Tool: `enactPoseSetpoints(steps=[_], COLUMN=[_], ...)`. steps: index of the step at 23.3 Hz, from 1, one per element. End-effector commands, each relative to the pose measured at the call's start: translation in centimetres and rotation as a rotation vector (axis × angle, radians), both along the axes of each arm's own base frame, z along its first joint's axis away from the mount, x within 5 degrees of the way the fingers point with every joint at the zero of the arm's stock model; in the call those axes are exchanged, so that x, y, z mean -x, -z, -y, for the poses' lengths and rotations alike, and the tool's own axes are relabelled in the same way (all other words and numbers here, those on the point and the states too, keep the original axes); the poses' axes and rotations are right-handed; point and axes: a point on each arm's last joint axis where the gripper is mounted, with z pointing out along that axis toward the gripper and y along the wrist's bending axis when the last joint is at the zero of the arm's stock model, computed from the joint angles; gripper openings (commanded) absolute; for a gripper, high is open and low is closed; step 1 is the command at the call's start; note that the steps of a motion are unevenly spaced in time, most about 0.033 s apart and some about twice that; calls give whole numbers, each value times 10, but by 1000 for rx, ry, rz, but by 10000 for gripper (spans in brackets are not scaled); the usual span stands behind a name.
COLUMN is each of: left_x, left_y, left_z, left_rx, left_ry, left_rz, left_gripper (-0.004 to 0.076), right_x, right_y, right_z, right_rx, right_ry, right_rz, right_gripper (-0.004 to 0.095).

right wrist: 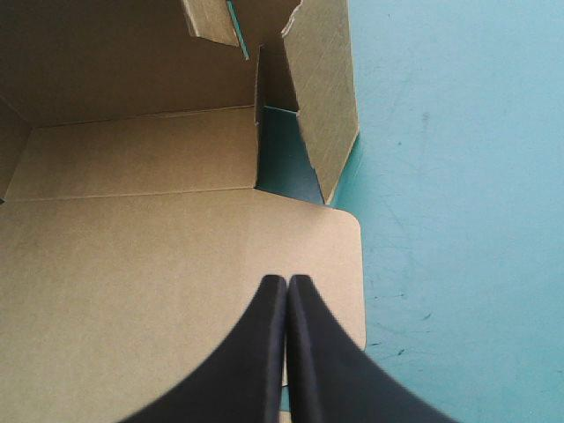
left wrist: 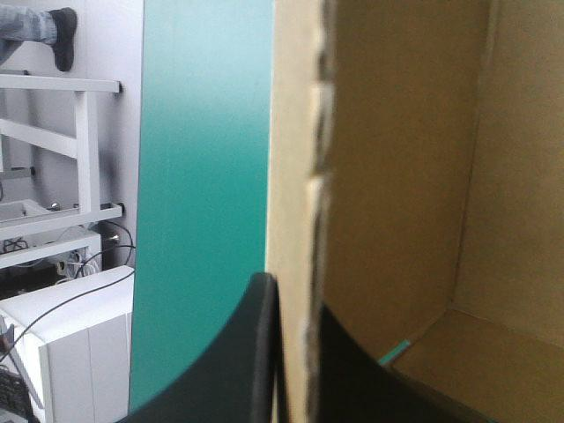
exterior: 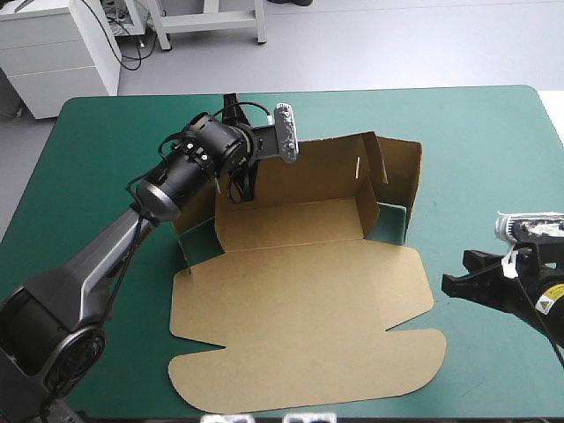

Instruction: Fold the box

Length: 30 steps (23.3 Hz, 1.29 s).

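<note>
Spreading across the middle of the teal-green cover (exterior: 493,141), the box (exterior: 300,308) is sitting half raised, its far walls standing up and its broad lid lying flat toward the near edge, with bare cover showing on every side. The left gripper (left wrist: 295,304) is pinching an upright wall at the box's far left corner, one black finger on each face of the board, while the right gripper (right wrist: 287,282) is hovering just right of the lid, its fingers pressed together on nothing. Beyond the far left corner a white cabinet (exterior: 53,53) is standing on grey floor.
</note>
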Motion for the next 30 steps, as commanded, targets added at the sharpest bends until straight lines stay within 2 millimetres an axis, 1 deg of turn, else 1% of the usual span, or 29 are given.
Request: enactPoseSetpoints(steps=[1, 5, 6, 8, 10, 11, 14, 17, 19, 21, 23, 24, 30], left_x=[9, 17, 22, 27, 34, 41, 54, 68, 72, 71, 70, 70, 70], left_y=[-4, 13, 18, 22, 23, 24, 24, 23, 25, 30, 41, 46, 52], left_z=[-1, 12, 20, 29, 38, 46, 60, 74, 79, 79, 77, 76, 74], left_rx=[68, 32, 7, -16, -34, -35, 30, 46, 39, 14, -54, -81, -78], left_ry=[-11, 12, 10, 11, 1, -13, -43, 11, 30, 32, 49, 56, 37], left_rz=[16, 21, 61, 121, 193, 245, 280, 286, 287, 291, 312, 317, 328], left_gripper=[-8, -8, -8, -8, -8, -8, -8, -8, -8, -8, -8, -8, -8], right_x=[-2, -3, -3, -3, -3, -3, -3, -6, -9, -17, -33, -44, -87], right_y=[-12, -11, -11, -11, -11, -11, -12, -17, -20, -22, -25, -27, -42], right_z=[0, 0, 0, 0, 0, 0, 0, 0, 0, -1, -3, -3, -5], right_rx=[-26, -26, -26, -26, -26, -26, -28, -42, -46, -34, -8, 15, 53], right_ry=[6, 6, 6, 6, 6, 6, 8, 16, 21, 25, 27, 34, 89], right_rz=[83, 82, 82, 82, 82, 82, 92, 149, 177, 170, 160, 161, 194], right_gripper=[-14, -14, -14, -14, -14, -14, -14, -14, -14, -14, -14, -14, -14])
